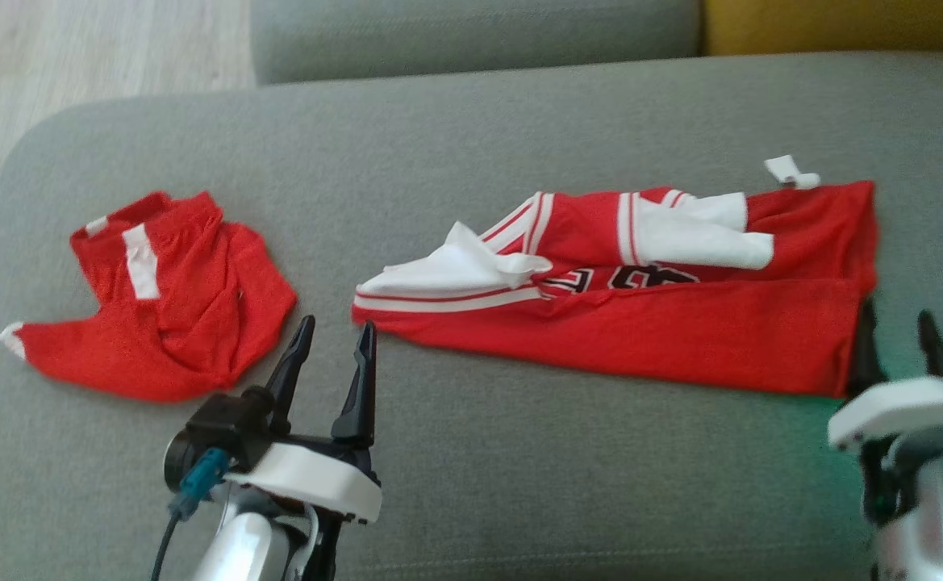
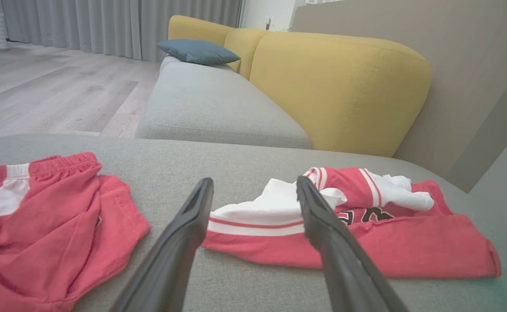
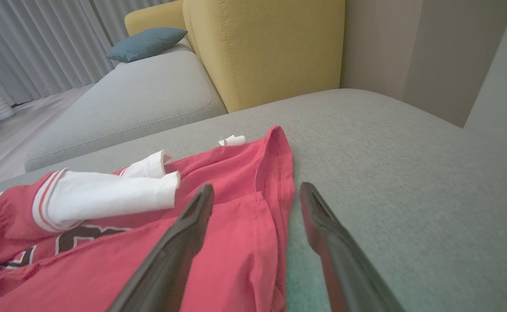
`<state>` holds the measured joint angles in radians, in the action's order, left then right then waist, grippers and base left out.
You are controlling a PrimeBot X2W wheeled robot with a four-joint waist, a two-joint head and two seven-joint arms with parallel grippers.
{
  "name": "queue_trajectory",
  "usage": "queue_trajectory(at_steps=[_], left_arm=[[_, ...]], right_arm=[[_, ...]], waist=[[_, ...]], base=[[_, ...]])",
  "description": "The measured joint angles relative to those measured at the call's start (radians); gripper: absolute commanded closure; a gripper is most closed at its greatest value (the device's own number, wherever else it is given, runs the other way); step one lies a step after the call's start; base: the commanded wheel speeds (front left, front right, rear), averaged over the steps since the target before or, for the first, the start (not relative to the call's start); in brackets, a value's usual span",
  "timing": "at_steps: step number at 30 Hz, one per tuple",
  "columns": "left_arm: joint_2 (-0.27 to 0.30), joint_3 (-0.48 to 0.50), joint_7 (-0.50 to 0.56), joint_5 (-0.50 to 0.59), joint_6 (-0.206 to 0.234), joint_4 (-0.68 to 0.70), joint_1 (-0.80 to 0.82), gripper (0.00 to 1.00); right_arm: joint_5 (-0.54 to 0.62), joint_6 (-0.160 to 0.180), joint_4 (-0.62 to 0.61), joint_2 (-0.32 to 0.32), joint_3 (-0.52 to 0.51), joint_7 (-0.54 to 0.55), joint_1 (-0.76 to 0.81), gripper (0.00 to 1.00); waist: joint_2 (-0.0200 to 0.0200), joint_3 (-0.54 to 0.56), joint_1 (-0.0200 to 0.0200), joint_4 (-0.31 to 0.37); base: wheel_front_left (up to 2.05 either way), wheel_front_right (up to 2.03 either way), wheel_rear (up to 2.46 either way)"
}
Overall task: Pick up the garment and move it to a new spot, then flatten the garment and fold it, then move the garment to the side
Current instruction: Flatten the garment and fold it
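Your left gripper (image 1: 336, 327) gapes between the shorts (image 1: 173, 323) and the folded jersey (image 1: 681, 339). Your right gripper (image 1: 897, 319) gapes at the jersey's end far from the shorts. Pinch only one layer and the fold may slump.

The left tool (image 1: 334, 343) hangs just off the left end of the red jersey (image 1: 616, 331), its two dark fingers spread apart and empty. The right tool (image 1: 897, 343) sits at the jersey's right edge, fingers parted, one over the hem and one beyond it.
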<state>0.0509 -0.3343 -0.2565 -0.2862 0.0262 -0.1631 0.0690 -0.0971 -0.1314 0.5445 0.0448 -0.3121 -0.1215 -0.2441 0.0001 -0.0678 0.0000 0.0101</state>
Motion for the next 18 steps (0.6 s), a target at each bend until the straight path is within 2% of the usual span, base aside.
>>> queue_trajectory(at_steps=[7,18], left_arm=[[-0.001,-0.008,0.0,0.006,-0.005,-0.005,0.039,0.0],[-0.002,-0.009,0.0,0.021,-0.009,-0.01,0.063,0.0]], right_arm=[[0.103,0.0,0.139,0.0,-0.144,0.04,-0.155,0.0],[0.182,0.0,0.299,0.0,-0.23,0.019,-0.265,0.0]], waist=[[0.0,-0.057,0.0,-0.041],[0.0,-0.115,0.0,-0.065]], base=[[0.0,0.0,0.0],[0.0,0.0,0.0]])
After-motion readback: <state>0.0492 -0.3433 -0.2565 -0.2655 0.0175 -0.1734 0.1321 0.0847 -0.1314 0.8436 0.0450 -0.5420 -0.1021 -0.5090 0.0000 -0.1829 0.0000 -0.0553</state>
